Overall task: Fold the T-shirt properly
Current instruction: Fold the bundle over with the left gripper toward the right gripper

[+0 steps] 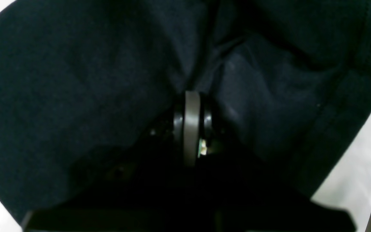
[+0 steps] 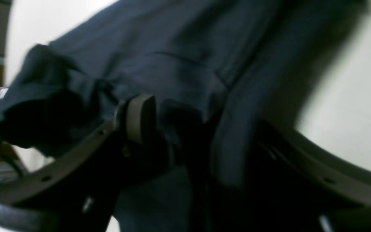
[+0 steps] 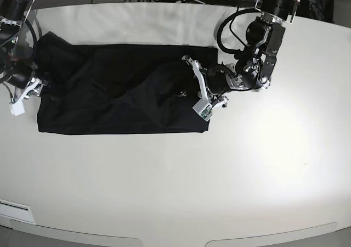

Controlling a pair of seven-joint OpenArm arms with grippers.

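The black T-shirt (image 3: 120,96) lies spread across the white table (image 3: 230,170), the left tool (image 1: 190,106) clamped on cloth at one end, the right tool (image 2: 185,129) spread apart at the other; a clean fold calls for both ends gripped evenly.
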